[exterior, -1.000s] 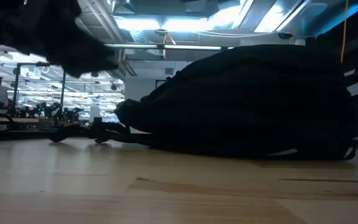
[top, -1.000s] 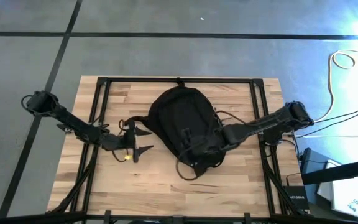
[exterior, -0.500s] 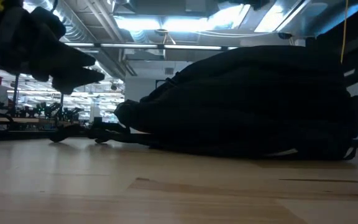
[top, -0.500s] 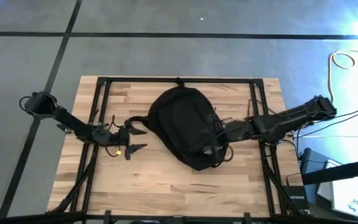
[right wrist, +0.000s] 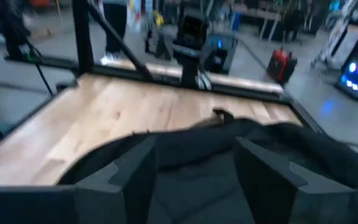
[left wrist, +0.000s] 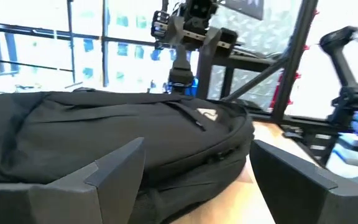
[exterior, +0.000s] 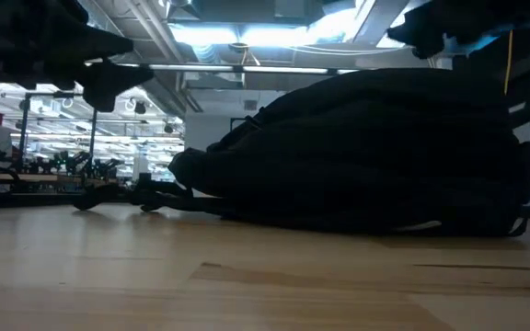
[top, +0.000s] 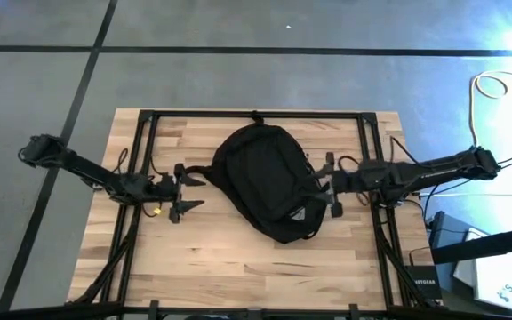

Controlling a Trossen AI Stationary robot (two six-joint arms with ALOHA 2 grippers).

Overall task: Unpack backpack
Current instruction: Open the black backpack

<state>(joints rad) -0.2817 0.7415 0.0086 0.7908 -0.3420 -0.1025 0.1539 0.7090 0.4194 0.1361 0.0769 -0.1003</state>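
The black backpack lies flat in the middle of the wooden table, its straps trailing on the wood. My left gripper hovers level just off its left side, open, fingers pointing at the bag. My right gripper hovers at the bag's right edge, open, with nothing between its fingers; the bag's black fabric shows below them. In the low view the left gripper hangs to the left of the bag and the right gripper above it.
A black metal frame runs around the table top and down both sides. Beyond the right edge are cables and equipment boxes on the floor. Bare wood lies along the near edge.
My right gripper has drawn back from over the backpack's near part toward the table's right edge, and now stands at the bag's right side. My left gripper has moved back a little toward the left edge. Both stay open. The backpack lies where it was.
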